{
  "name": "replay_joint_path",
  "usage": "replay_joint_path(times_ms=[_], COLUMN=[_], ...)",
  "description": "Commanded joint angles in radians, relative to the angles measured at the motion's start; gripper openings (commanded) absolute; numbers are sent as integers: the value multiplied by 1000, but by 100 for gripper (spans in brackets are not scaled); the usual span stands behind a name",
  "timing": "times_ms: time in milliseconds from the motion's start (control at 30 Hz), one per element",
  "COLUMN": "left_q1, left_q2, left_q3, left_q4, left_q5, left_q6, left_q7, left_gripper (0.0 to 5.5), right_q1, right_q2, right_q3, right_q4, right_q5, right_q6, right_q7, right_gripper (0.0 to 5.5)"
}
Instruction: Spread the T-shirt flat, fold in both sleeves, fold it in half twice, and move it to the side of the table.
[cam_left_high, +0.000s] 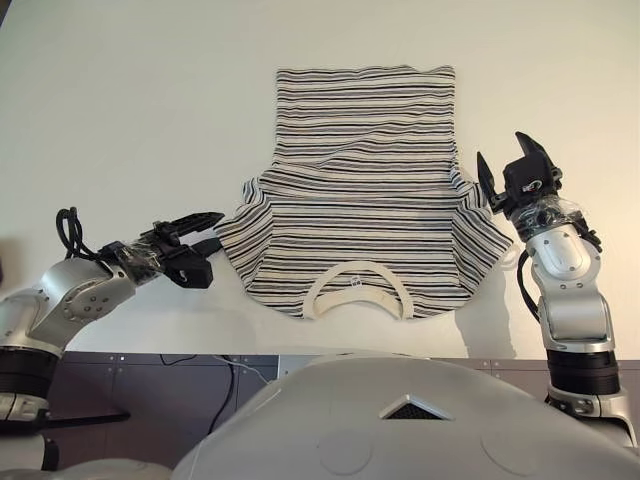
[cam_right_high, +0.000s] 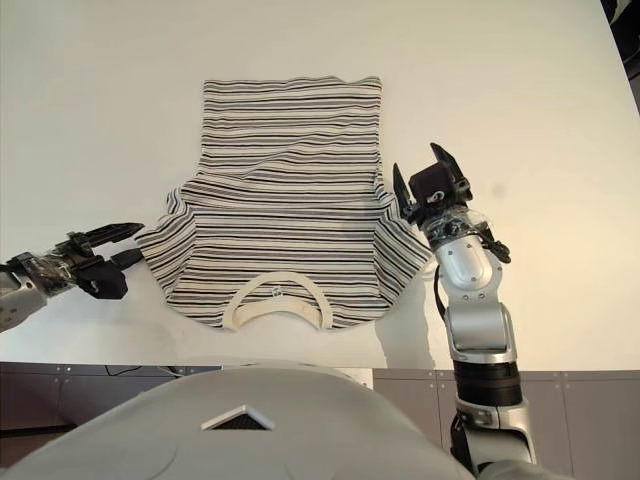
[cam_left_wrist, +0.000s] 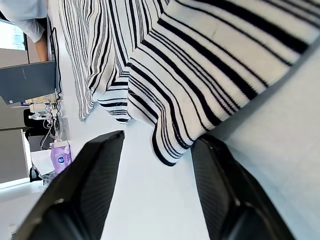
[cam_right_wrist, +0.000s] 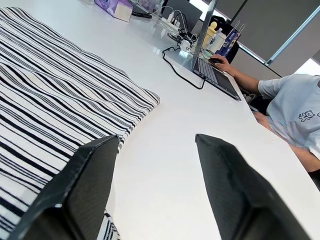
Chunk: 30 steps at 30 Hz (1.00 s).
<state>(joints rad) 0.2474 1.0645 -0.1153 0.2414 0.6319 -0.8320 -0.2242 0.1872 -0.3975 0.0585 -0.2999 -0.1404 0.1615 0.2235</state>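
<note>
1. Finding the collar (cam_left_high: 327, 288) of the striped T-shirt (cam_left_high: 365, 180) lying nearest, just inside the near edge of the white counter (cam_left_high: 120, 120).
2. Holding the left claw (cam_left_high: 215, 229) spread wide, low at the outer edge of the left sleeve (cam_left_high: 245, 225). Seeing the sleeve's tip poking into the gap between the fingers (cam_left_wrist: 90, 190); not telling whether cloth and finger are touching.
3. Holding the right claw (cam_left_high: 503, 150) spread as well, pointing away from the robot, just beside the right sleeve (cam_left_high: 480, 235) where it joins the body. Seeing bare counter showing between its fingers (cam_right_wrist: 90, 185).
4. Seeing the T-shirt lying flat at mid-counter, both sleeves fanning outward and unfolded, with light wrinkles crossing the chest.
5. Finding the hem (cam_left_high: 365, 72) lying farthest and straight, with wide bare counter opening beyond it and on both sides.
6. Spotting a laptop (cam_right_wrist: 210, 65) and a cable (cam_right_wrist: 175, 65) sitting farther along the counter, past the hem's corner and well apart from the cloth.
</note>
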Motion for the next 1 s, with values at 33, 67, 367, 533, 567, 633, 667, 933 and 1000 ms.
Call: replay_joint_path(times_ms=[33,67,367,533,567,633,667,933,1000], left_q1=[-52,-58,-25,-3,-4,6,15,110,133], left_q2=[-32,-31,6,-14,-28,-56,-69,-191,-231], left_q3=[-95,-105,-145,-116,-98,-59,-44,35,46], left_q4=[91,95,90,72,66,30,8,-353,-443], left_q5=[117,120,172,158,120,25,-29,-339,-348], left_q6=[10,4,-7,40,51,52,52,217,275], left_q7=[-6,-1,83,136,142,152,147,37,27], left_gripper=[175,162,31,13,13,13,13,13,13], right_q1=[-12,-13,0,-1,1,2,2,-28,-46], right_q2=[27,30,50,59,60,62,62,33,16], right_q3=[14,13,5,7,7,6,5,-18,-20], right_q4=[10,10,10,18,19,22,25,72,85], right_q5=[-9,-6,-2,-5,-6,-5,-5,5,10], right_q6=[8,9,8,1,-1,-3,-5,-23,-25], right_q7=[-5,-3,-3,-8,-9,-9,-9,29,53], right_gripper=[284,284,284,284,284,284,284,284,284])
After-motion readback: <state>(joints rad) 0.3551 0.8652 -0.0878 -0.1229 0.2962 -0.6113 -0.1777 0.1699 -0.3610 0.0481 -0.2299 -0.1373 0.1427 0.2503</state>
